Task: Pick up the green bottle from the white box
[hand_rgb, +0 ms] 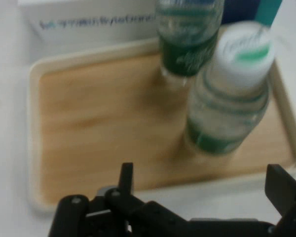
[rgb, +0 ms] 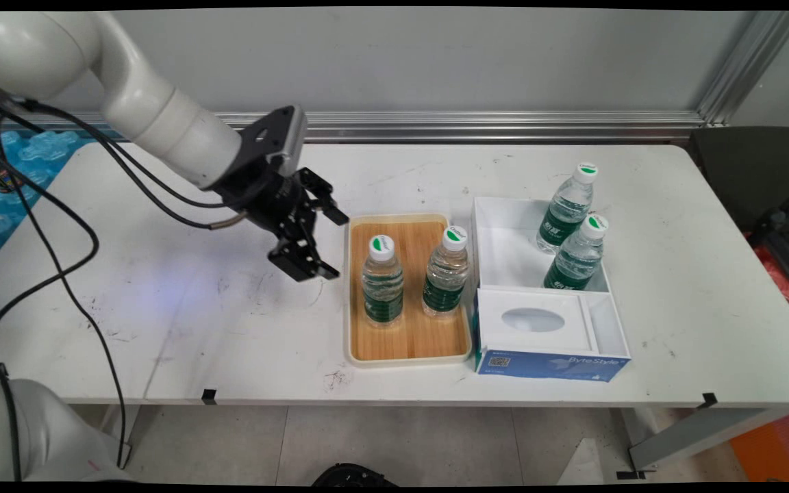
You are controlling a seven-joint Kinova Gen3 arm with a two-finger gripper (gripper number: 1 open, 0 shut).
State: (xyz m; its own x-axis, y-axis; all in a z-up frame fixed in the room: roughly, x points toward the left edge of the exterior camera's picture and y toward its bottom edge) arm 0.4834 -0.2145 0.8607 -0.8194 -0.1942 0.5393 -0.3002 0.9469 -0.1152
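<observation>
Gripper [rgb: 319,246] hovers open and empty beside tray [rgb: 360,352] holding two bottles [rgb: 382,281]; two more stand in white box [rgb: 497,226].

White table [rgb: 161,322] has a wooden tray [rgb: 414,335] with two water bottles standing in it, left bottle [rgb: 382,279] and right bottle [rgb: 446,272]. Just right of it sits a white box [rgb: 504,246] holding two more bottles [rgb: 576,253], with a tissue box [rgb: 548,364] on its near side.
</observation>
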